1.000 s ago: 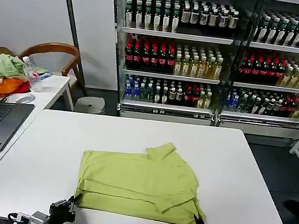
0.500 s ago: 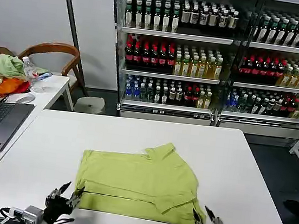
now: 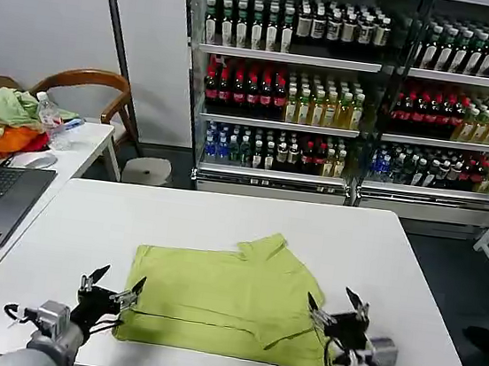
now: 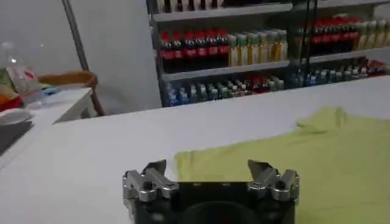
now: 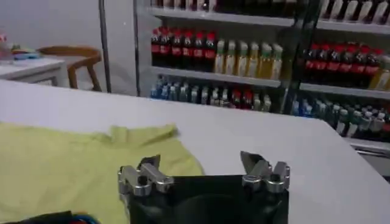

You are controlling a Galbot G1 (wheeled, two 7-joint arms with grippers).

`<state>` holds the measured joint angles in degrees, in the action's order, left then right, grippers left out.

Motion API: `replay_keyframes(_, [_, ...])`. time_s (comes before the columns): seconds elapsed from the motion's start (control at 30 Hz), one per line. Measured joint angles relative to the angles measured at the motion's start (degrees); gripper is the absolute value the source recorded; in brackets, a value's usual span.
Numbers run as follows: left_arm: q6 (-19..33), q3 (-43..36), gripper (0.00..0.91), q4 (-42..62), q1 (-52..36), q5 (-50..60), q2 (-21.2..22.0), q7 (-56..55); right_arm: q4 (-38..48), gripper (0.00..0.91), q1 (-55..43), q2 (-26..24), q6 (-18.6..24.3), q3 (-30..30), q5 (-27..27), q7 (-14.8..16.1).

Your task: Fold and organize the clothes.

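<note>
Both grippers were hanging spread wide with nothing in them, the left gripper over the shirt's near left corner and the right gripper over its right edge. The lime shirt lay partly folded flat on the white table between and just past them. Way beyond were the drink shelves.
</note>
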<state>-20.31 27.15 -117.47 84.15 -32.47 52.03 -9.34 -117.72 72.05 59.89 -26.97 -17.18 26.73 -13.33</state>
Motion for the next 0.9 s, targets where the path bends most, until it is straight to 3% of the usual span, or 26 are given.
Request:
replay_keyframes(0.43, [0.9, -7.3, 0.907, 12.0, -13.7, -2.4, -0.4, 2.0, 19.4, 0.907, -21.0, 7.1, -1.6, 9.9, 1.3, 0.3])
replay_keyframes(0.9, [1.3, -12.2, 0.907, 22.3, -22.7, -3.2, 0.3, 3.6, 37.4, 0.907, -32.3, 15.1, -0.2, 14.9, 0.9, 1.4])
